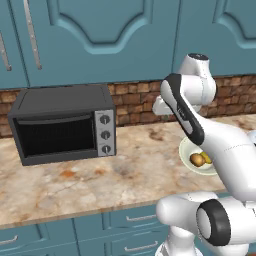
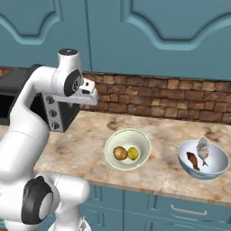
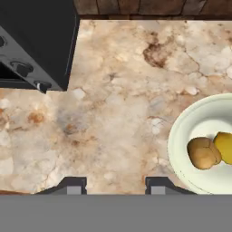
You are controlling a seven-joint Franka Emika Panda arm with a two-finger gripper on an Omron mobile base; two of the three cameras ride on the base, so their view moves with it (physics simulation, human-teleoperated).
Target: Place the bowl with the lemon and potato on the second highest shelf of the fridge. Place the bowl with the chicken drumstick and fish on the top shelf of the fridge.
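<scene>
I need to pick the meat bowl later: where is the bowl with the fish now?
In the right base view, the pale blue-grey bowl sits on the counter at far right, beside the cream bowl.

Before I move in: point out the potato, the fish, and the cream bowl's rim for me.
potato [image 2: 120, 153]: right base view, middle of its tan top.
fish [image 2: 203, 150]: right base view, middle of its silvery body.
cream bowl [image 2: 111, 140]: right base view, left part of its rim.
</scene>
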